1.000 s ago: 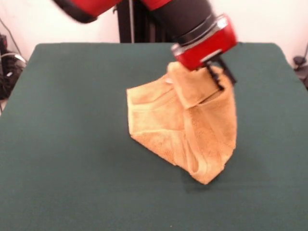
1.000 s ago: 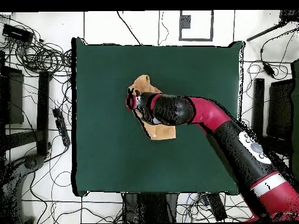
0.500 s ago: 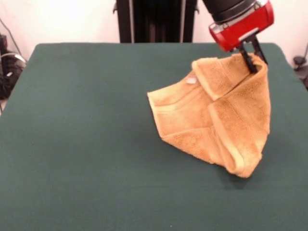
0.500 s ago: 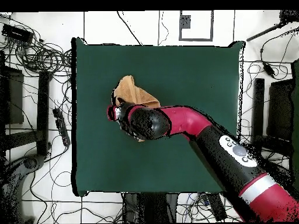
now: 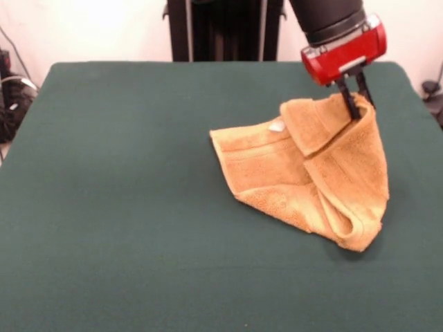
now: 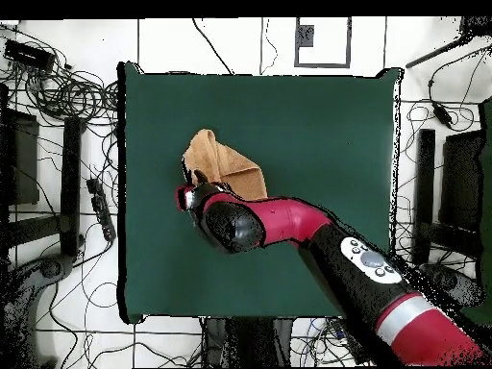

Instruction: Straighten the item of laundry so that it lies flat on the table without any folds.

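Towel (image 5: 304, 173), golden-orange terry cloth, one item. Position: right-hand part of the tabletop (image 5: 118, 207) in the front view, well inside its edges. Condition: not flat. One corner is lifted clear of the surface, the rest hangs from it in a tent-like drape, and the lower part rests on the felt in a rolled fold at the near right.

White tag (image 5: 276, 126): small, showing on the upper face near a hemmed edge. Smooth woven band: visible as a paler strip running across the looped pile.

Pincer (image 5: 354, 97): two thin black fingers (image 5: 351, 104) below a red wrist housing, closed tightly on the raised corner of the towel. The hold at a corner seems chosen so that the cloth's own weight pulls the folds open as it hangs; dragging that corner outward would likely spread the doubled layers.

Arm (image 6: 288, 221): red and black, reaching across from the base side in the overhead view and covering part of the towel there, so that only a wedge of cloth shows beyond the wrist.

Tabletop: large, rectangular, covered in dark green felt-like cloth, matte and even. Its nap probably grips the terry somewhat, which would help the resting part stay put while the held corner is drawn away.

Task standing, by judgement: folds remain; the straightening is under way, not finished.

Surroundings: tangled cables (image 6: 58, 91) on the floor beyond the edges.
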